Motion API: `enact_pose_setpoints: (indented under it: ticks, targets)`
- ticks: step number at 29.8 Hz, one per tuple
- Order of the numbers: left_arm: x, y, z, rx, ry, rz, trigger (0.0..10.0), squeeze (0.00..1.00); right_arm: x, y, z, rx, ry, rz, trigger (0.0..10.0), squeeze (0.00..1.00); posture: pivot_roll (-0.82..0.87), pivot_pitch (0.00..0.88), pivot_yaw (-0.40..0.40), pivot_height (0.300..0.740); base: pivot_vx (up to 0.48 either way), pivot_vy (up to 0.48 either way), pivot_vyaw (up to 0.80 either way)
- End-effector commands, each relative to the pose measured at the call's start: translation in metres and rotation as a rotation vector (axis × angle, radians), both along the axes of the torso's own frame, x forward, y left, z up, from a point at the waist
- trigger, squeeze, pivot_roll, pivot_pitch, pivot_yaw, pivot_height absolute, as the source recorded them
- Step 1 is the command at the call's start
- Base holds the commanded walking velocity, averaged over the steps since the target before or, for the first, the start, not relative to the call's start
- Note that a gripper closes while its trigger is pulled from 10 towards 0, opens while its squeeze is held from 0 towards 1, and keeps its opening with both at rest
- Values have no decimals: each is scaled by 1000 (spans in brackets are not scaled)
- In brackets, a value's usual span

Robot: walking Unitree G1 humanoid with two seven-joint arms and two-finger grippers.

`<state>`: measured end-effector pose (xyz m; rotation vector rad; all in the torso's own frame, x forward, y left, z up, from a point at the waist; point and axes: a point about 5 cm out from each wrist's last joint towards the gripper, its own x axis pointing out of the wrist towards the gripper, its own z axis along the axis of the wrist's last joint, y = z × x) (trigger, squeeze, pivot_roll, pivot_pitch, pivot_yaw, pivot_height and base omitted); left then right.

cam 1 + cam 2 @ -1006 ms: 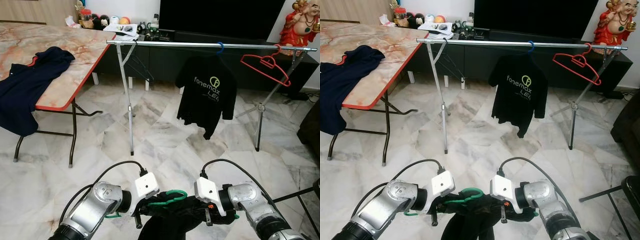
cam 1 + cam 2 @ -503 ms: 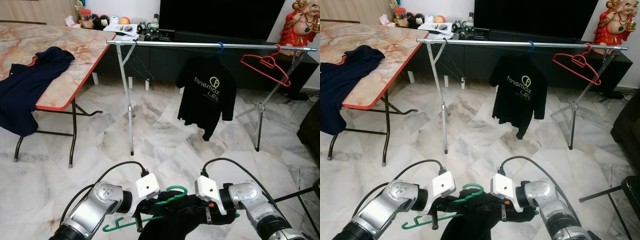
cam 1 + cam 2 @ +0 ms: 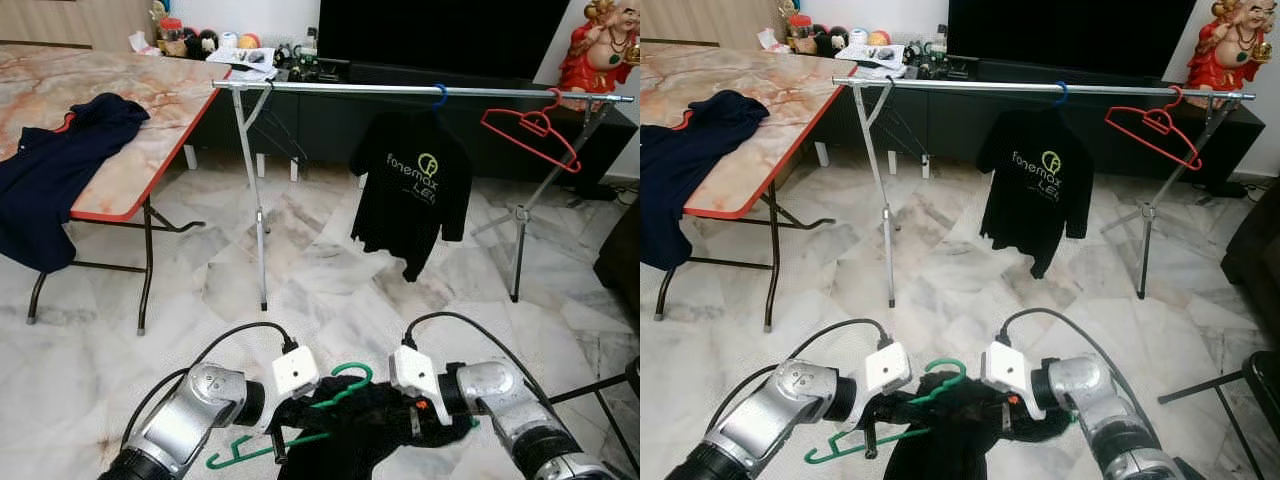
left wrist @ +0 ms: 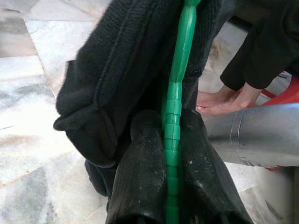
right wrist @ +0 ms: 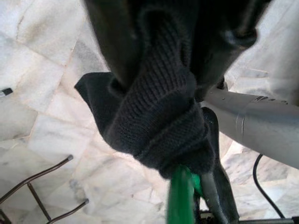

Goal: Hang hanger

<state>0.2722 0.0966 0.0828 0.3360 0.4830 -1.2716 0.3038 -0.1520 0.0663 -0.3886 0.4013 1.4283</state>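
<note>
Left claw (image 4: 172, 154) pinches the green hanger (image 3: 335, 385); right claw (image 5: 177, 70) clamps the black garment (image 5: 163, 126).

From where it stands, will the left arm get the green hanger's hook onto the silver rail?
Probably not yet. The left gripper holds the green hanger well above the floor, while the rail stands well ahead across open tiles.

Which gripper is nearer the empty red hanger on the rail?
Right. The right gripper sits low, below and nearer the red hanger; the left gripper is farther across, clamping the green hanger.
</note>
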Motion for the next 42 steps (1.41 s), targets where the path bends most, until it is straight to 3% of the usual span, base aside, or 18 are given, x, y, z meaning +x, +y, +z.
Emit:
enact_pose_setpoints:
  ticks: [1, 14, 15, 16, 17, 18, 19, 20, 26, 42]
  targets:
    - [3, 1, 2, 2, -7, 4, 0, 0, 5, -4, 9, 18, -22, -3, 10000, 1000, 9, 86, -80, 740, 0, 0, 0]
    - [4, 0, 2, -7, -9, 15, 0, 0, 3, -5, 6, 53, -38, -49, 10000, 1000, 9, 92, -83, 740, 0, 0, 0]
    - [4, 0, 2, -8, -9, 16, 0, 0, 2, -4, 4, 67, -31, -60, 10000, 169, 12, 90, -84, 740, 0, 0, 0]
    - [4, 0, 2, -8, -9, 16, 0, 0, 2, -4, 4, 67, -31, -60, 10000, 169, 12, 90, -84, 740, 0, 0, 0]
    - [4, 0, 2, -7, -10, 17, 0, 0, 1, -3, 2, 83, -23, -76, 10000, 0, 13, 90, -84, 740, 0, 0, 0]
    - [4, 0, 2, -7, -10, 17, 0, 0, 0, -3, 1, 87, -18, -79, 9804, 0, 14, 88, -84, 740, 0, 0, 0]
    - [4, 0, 2, -7, -11, 17, 0, 0, 0, -2, 1, 89, -16, -79, 5804, 0, 14, 88, -84, 740, 0, 0, 0]
    - [4, 0, 2, -7, -12, 18, 0, 0, 0, -2, 0, 91, -15, -82, 0, 0, 14, 88, -85, 740, 0, 0, 0]
    - [4, 0, 2, -9, -16, 23, 0, 0, -2, -1, -3, 131, 0, -130, 0, 0, 18, 86, -85, 740, 0, 0, 0]
    - [4, 1, 2, -19, -5, 22, 0, 0, -2, -2, 2, 398, 100, -241, 0, 0, 18, 86, -78, 740, 0, 0, 0]
